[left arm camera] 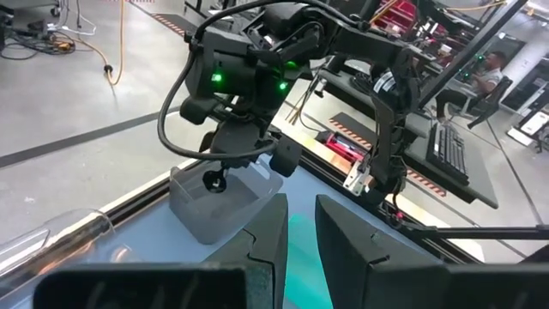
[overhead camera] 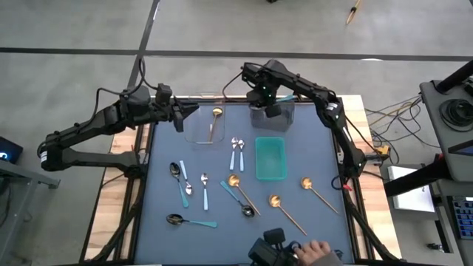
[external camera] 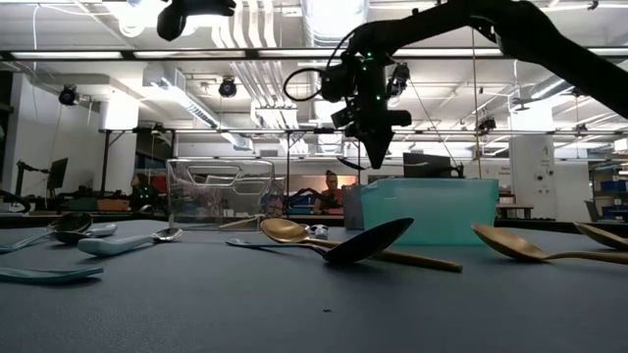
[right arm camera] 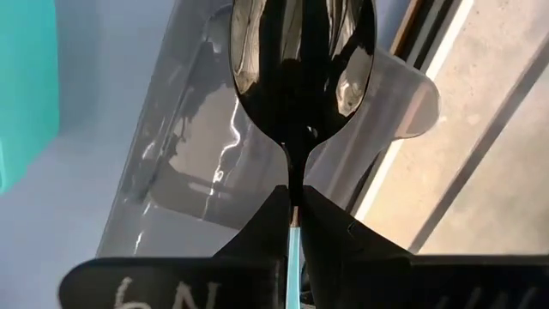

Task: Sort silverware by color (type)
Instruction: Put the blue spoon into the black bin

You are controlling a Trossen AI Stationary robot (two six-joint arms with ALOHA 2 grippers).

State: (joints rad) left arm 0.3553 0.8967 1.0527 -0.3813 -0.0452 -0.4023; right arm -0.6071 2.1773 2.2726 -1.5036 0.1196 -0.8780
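Hovering over the grey bin (overhead camera: 272, 115) in the high view, the right gripper (overhead camera: 264, 94) is clamped on a dark-bowled teal spoon (right arm camera: 300, 64). Low view: it hangs behind the teal bin (external camera: 429, 209). Left wrist view: the left gripper (left arm camera: 300, 225), fingers slightly apart and holding nothing, faces that grey bin. Right wrist view: the spoon's bowl hangs over the grey bin.

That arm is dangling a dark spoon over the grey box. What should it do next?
Probably open its fingers. The right gripper pinches a dark spoon by its teal handle, bowl hanging directly over the grey bin, so letting go should drop it in.
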